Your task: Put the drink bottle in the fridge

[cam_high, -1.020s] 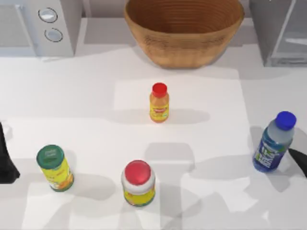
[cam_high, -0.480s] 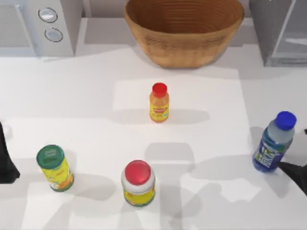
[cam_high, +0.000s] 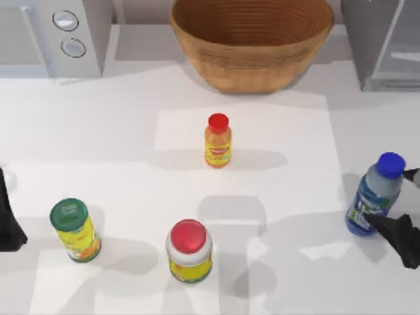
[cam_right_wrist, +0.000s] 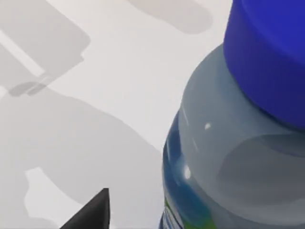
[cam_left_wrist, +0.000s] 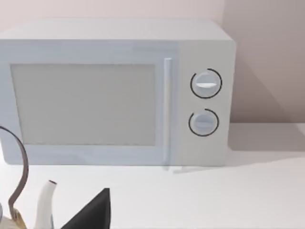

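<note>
The drink bottle (cam_high: 374, 195), pale with a blue cap and blue label, stands upright near the table's right edge. My right gripper (cam_high: 402, 203) is open at the bottle's right side. One dark finger (cam_high: 396, 231) reaches along the bottle's near side and the other fingertip (cam_high: 412, 174) shows just beyond its cap. Up close in the right wrist view, the drink bottle (cam_right_wrist: 228, 152) looms beside one dark fingertip (cam_right_wrist: 91, 213). The fridge (cam_high: 382, 44) stands at the back right. My left gripper (cam_high: 8, 223) is parked at the left edge.
A wicker basket (cam_high: 252, 42) sits at the back centre and a microwave (cam_high: 52, 36) at the back left. A small orange bottle (cam_high: 218, 141) stands mid-table. A red-lidded jar (cam_high: 189, 251) and a green-lidded can (cam_high: 74, 230) stand near the front.
My right gripper has moved in from the right edge toward the drink bottle, its fingers now on either side of it. The bottle and left arm have not moved.
</note>
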